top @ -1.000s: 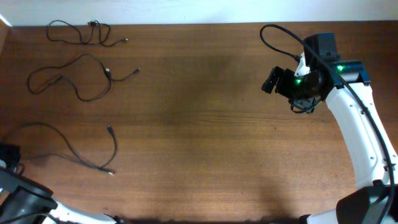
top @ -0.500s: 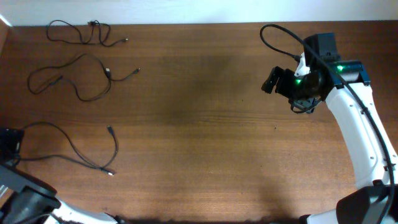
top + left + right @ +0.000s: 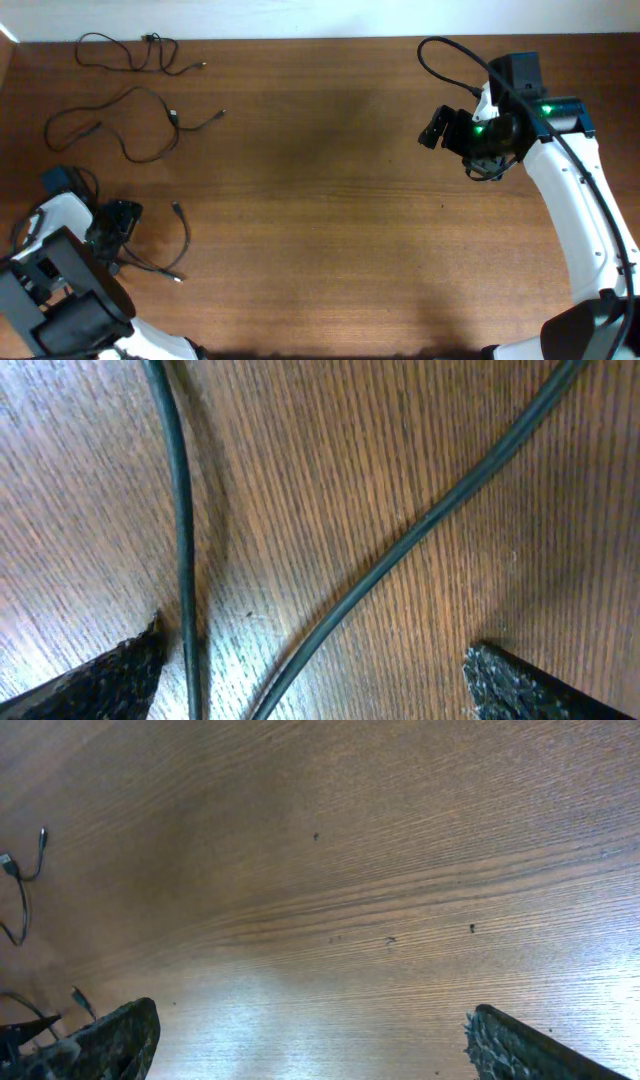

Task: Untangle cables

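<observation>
Three black cables lie apart on the left of the wooden table: a top cable, a middle cable and a lower cable. My left gripper sits low over the lower cable's left part and hides it. In the left wrist view this gripper is open, with two strands of the lower cable running between its fingers, touched by neither. My right gripper hangs open over bare wood at the right, holding nothing.
The right arm's own black cable loops above its wrist. The table's back edge meets a white wall. In the right wrist view, cable ends show far off at the left edge.
My left arm has swung in from the bottom-left corner and now sits over the lower cable. The right arm has not moved.
</observation>
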`<state>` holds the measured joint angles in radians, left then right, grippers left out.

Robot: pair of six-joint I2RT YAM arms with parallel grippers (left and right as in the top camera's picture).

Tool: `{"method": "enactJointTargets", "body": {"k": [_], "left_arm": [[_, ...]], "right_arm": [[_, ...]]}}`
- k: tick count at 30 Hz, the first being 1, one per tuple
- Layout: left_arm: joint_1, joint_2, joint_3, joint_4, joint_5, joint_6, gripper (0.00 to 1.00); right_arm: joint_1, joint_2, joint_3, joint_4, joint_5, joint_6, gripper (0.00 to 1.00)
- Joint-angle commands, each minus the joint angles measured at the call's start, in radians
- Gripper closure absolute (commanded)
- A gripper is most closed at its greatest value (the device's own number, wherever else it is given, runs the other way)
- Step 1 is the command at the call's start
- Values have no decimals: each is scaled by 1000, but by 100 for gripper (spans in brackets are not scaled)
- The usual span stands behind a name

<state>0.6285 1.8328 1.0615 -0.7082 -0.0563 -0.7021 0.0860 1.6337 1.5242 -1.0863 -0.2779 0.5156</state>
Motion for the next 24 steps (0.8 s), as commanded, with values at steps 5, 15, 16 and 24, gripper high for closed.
{"method": "enactJointTargets", "body": {"k": [5,15,16,24], "left_arm": [[4,31,-66,34,12,-72,41],[5,31,-66,227,198,-147,41],[5,31,-66,251,216,-147,41],[5,31,-66,230,237,-146,40]], "right_arm": [[0,6,15,1,-6,-7,2],[0,6,15,-26,-6,-7,1],[0,6,15,-26,-6,-7,2],[0,6,15,-24,-6,-7,2]]}}
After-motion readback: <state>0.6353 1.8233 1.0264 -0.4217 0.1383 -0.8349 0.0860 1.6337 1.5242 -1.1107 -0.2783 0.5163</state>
